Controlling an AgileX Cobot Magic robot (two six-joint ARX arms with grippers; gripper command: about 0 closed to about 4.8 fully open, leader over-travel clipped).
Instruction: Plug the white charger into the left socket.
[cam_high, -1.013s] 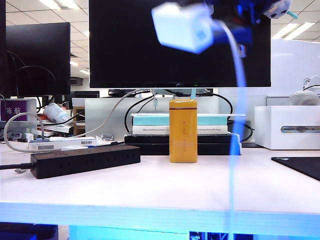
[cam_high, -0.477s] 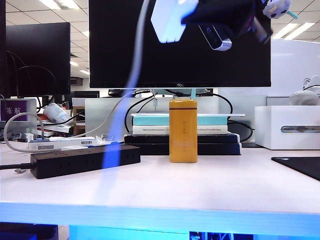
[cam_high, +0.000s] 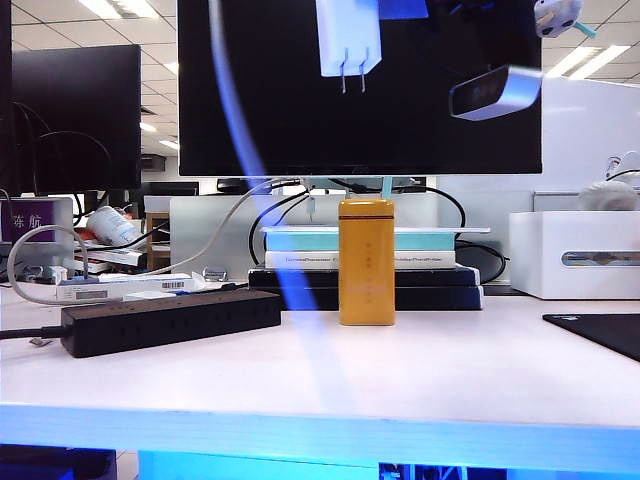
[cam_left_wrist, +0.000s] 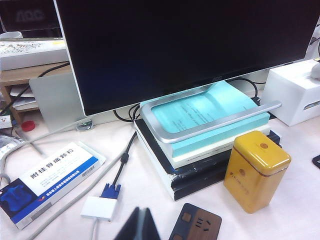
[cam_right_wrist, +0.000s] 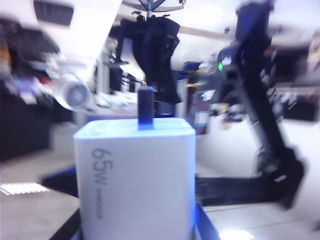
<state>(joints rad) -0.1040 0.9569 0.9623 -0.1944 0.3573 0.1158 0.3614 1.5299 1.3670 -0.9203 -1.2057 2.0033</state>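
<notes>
- High above the table, the right gripper (cam_right_wrist: 137, 220) grips the white charger (cam_high: 349, 35) — prongs pointing down
- Left gripper (cam_left_wrist: 140, 231) sits clenched, empty, high above the table
- Still to do: lower onto the power strip (cam_high: 170, 320) — left socket untouched

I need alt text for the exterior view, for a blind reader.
The white charger hangs high before a dark monitor, prongs down, held by the right tool at the top edge. Below on the white table lie a black power strip and a yellow tin.
</notes>
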